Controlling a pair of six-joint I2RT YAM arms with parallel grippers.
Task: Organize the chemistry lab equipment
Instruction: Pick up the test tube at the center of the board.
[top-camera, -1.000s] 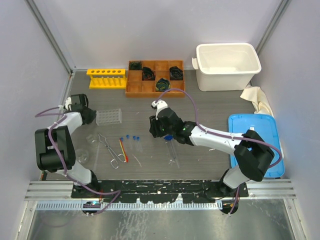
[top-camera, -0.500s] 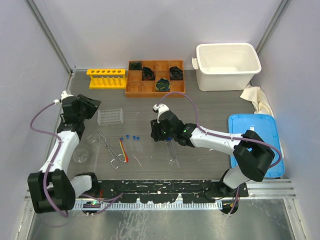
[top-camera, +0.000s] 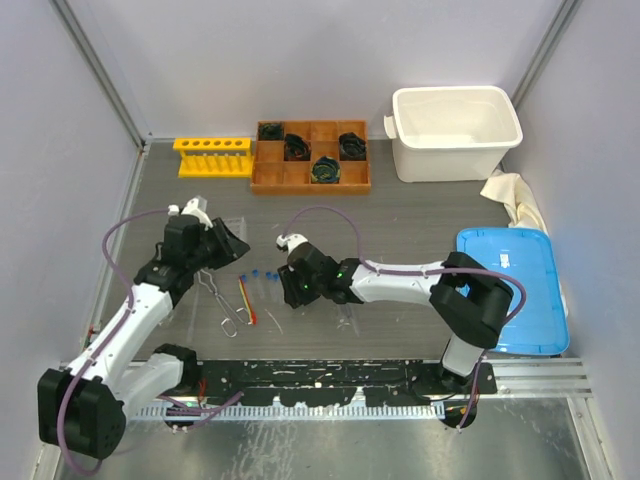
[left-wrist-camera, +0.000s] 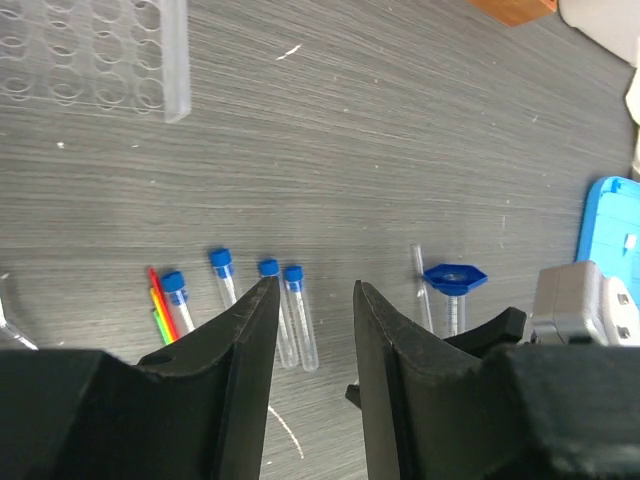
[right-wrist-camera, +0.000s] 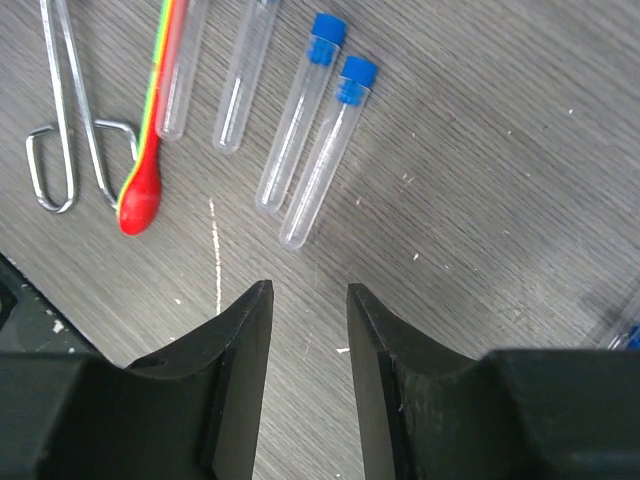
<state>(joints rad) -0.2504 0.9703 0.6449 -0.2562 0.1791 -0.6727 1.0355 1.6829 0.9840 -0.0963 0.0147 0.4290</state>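
Several blue-capped test tubes (right-wrist-camera: 318, 150) lie side by side on the grey table, just beyond the tips of my right gripper (right-wrist-camera: 308, 290), which is open and empty. My left gripper (left-wrist-camera: 315, 285) hovers over the same tubes (left-wrist-camera: 297, 320) from the other side, also open with nothing between its fingers. Left of the tubes lie the red-tipped stick (right-wrist-camera: 150, 150) and the metal tongs (right-wrist-camera: 62, 120). The blue-based measuring cylinder lies to the tubes' right. The yellow tube rack (top-camera: 213, 157) stands at the back left. The flasks are hidden.
A clear well plate (left-wrist-camera: 95, 50) sits just behind the left gripper. At the back stand a wooden compartment tray (top-camera: 310, 180) and a white bin (top-camera: 455, 130). A blue lid (top-camera: 510, 285) and a cloth (top-camera: 512, 195) lie at the right.
The left arm swung from the far left in over the tubes and its gripper opened. The right gripper moved left, off the measuring cylinder, to the tubes.
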